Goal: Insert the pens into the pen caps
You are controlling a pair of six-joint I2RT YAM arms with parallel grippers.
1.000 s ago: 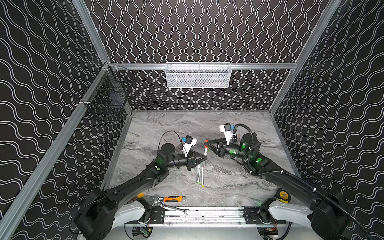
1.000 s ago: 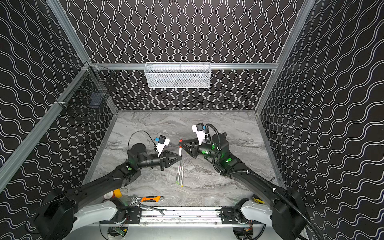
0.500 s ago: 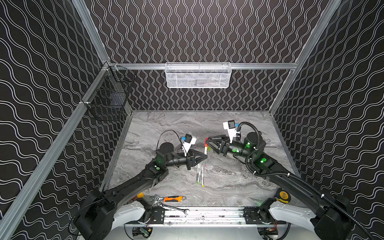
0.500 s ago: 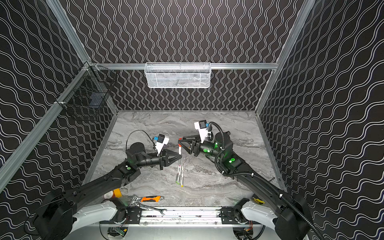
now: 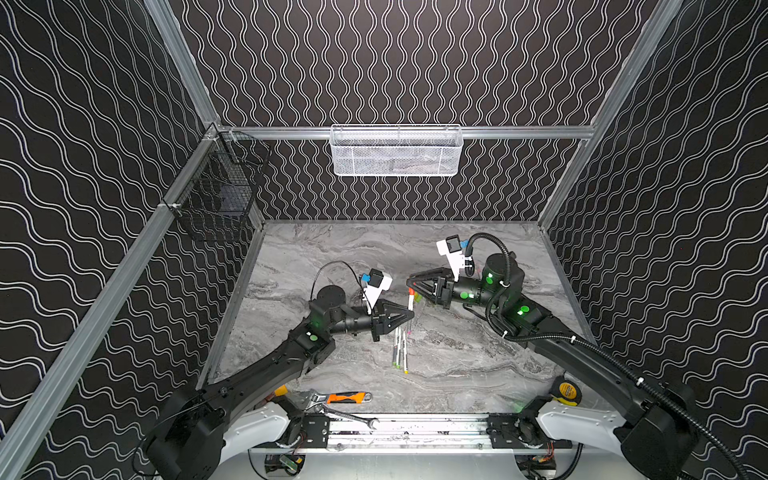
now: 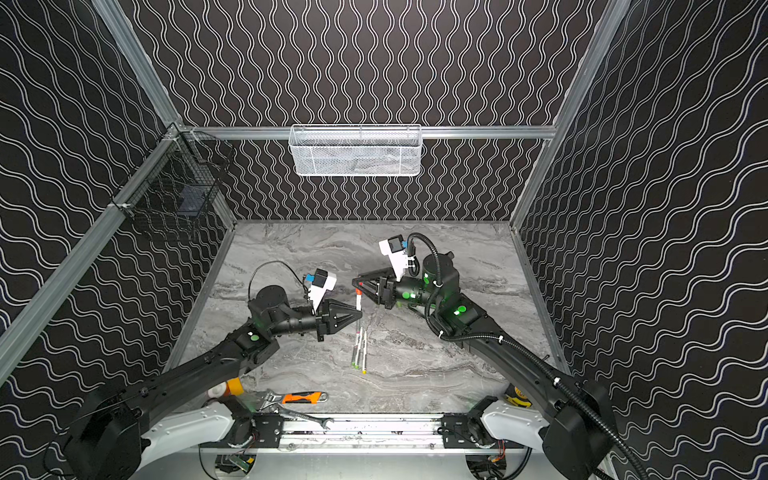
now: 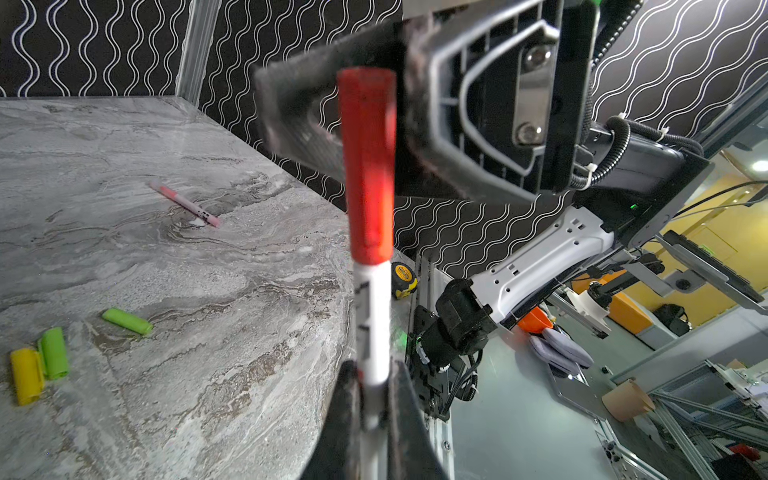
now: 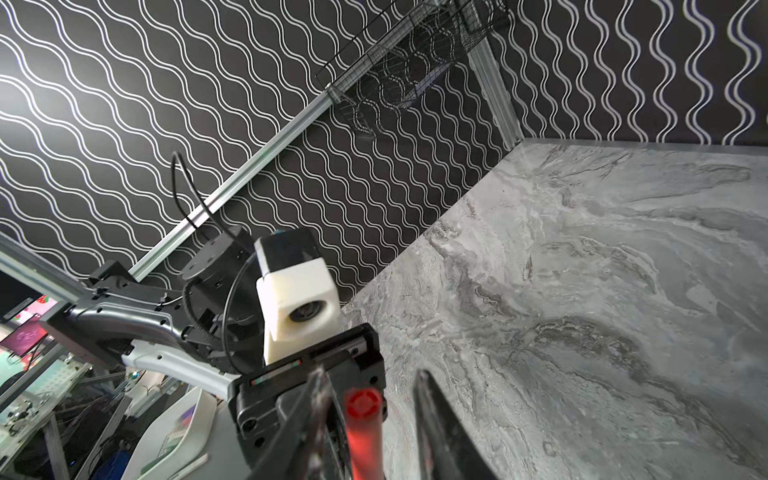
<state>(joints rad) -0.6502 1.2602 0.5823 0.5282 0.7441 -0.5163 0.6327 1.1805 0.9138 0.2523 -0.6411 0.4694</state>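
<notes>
Left gripper (image 5: 412, 318) is clamped tight on the white barrel of a pen (image 7: 374, 324). The pen stands upright with a red cap (image 7: 368, 166) on its upper end. Right gripper (image 5: 410, 286) has its jaws apart, straddling that red cap. In the right wrist view one finger (image 8: 432, 415) stands clear of the cap; the other is blurred, contact can't tell. Held pen is beyond the orange-handled wrench (image 5: 347, 397), toward the back wall, raised off the table. Three loose pens (image 5: 399, 349) lie side by side between wrench and held pen. One yellow cap (image 7: 25, 376) and two green caps (image 7: 54, 353) lie loose on the table; place relative to wrench can't tell.
</notes>
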